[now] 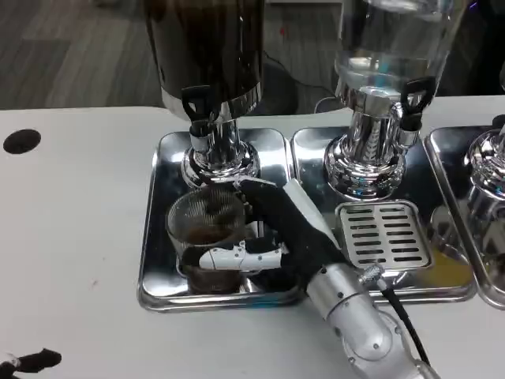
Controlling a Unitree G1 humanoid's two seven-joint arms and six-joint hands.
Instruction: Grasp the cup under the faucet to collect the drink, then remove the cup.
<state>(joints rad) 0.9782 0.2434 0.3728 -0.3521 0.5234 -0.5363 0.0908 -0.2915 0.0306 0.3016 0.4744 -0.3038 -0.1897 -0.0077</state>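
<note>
A clear glass cup (207, 237) with a little dark drink at its bottom stands on the left steel tray (162, 205), just below the black faucet (199, 110) of the dark dispenser (207, 47). My right hand (272, 229) wraps around the cup from the right; a white finger lies across its front and black fingers reach behind it. The silver right forearm (359, 316) runs in from the lower right. At the bottom left corner, only the dark fingertips of my left hand (31, 362) show, held above the white table.
A second dispenser (387, 55) with clear liquid stands to the right on its own tray with a slotted drip grate (383, 234). A third steel base (489, 158) sits at the far right edge. A black hole (21, 140) marks the table at left.
</note>
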